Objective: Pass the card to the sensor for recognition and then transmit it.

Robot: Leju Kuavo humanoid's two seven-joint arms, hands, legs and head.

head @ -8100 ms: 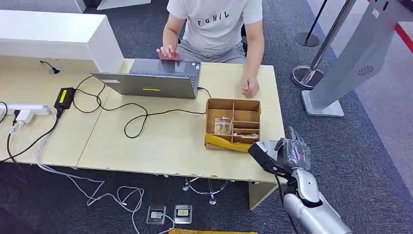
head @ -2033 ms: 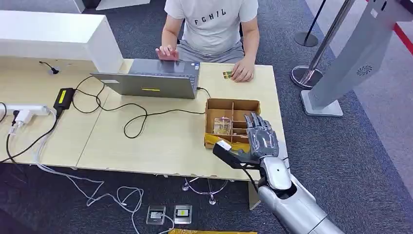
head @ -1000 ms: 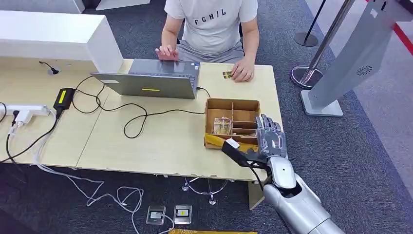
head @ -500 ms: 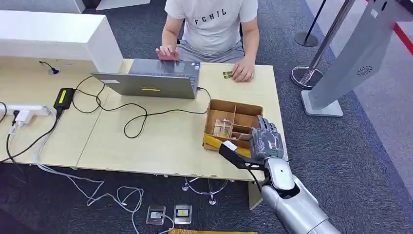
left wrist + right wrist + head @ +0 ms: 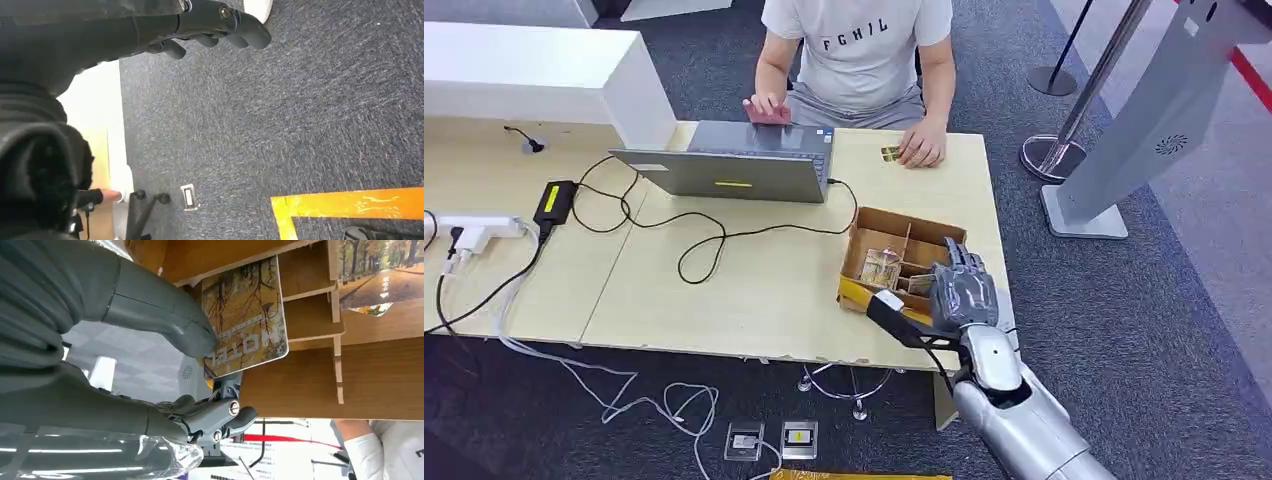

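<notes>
A picture card printed with trees and the word HOTEL (image 5: 247, 320) stands in a slot of the brown cardboard box (image 5: 894, 222) near the table's right front corner. My right hand (image 5: 959, 292) reaches into the box from the front. Seen from the right wrist, its thumb (image 5: 165, 315) presses on the card's face while darker fingers (image 5: 220, 420) curl behind the card's edge, so the card is pinched. A second picture card (image 5: 380, 280) lies in another compartment. My left hand (image 5: 215, 22) hangs over the carpet with nothing in it, its fingers loosely apart.
A person (image 5: 859, 50) sits at the far side of the table (image 5: 754, 290), one hand on a laptop (image 5: 734, 170), the other beside a small card (image 5: 890, 153). Cables (image 5: 694, 250) cross the tabletop. A grey kiosk (image 5: 1144, 110) and stanchion base (image 5: 1049, 150) stand to the right.
My right hand has come from beside the table into the box and taken hold of the card. The box has turned and slid a little toward the front.
</notes>
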